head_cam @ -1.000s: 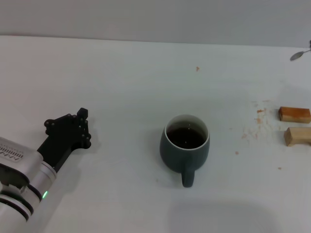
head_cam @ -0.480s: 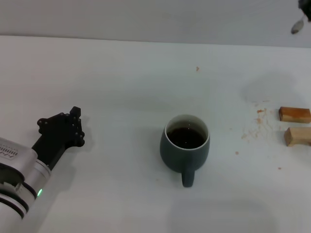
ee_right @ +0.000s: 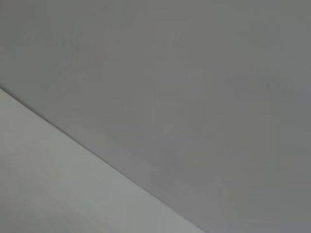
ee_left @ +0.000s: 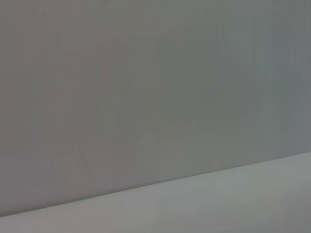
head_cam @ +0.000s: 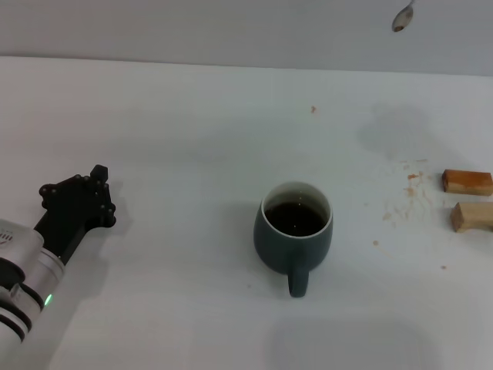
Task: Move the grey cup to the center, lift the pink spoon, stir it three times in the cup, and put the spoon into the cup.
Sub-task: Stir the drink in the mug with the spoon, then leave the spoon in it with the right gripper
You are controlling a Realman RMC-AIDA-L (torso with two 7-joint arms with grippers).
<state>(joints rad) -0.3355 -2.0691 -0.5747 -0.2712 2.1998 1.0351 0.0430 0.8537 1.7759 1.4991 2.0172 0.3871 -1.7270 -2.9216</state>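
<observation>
The grey cup [head_cam: 293,229] sits near the middle of the frame on the white counter [head_cam: 192,139], handle toward the bottom edge, so the centring step looks done. Only the silver bowl of the pink spoon [head_cam: 402,17] shows, hanging in the air at the top edge right of centre; the right gripper presumably carrying it is out of view, so its fingers cannot be judged. The left gripper [head_cam: 75,210] rests at lower left, closed; next the spoon must come down over the cup for stirring.

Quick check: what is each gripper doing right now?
Left gripper: parked left of the grey cup, holding nothing; fingers closed.
Right gripper: out of view; only the spoon's bowl shows.
</observation>
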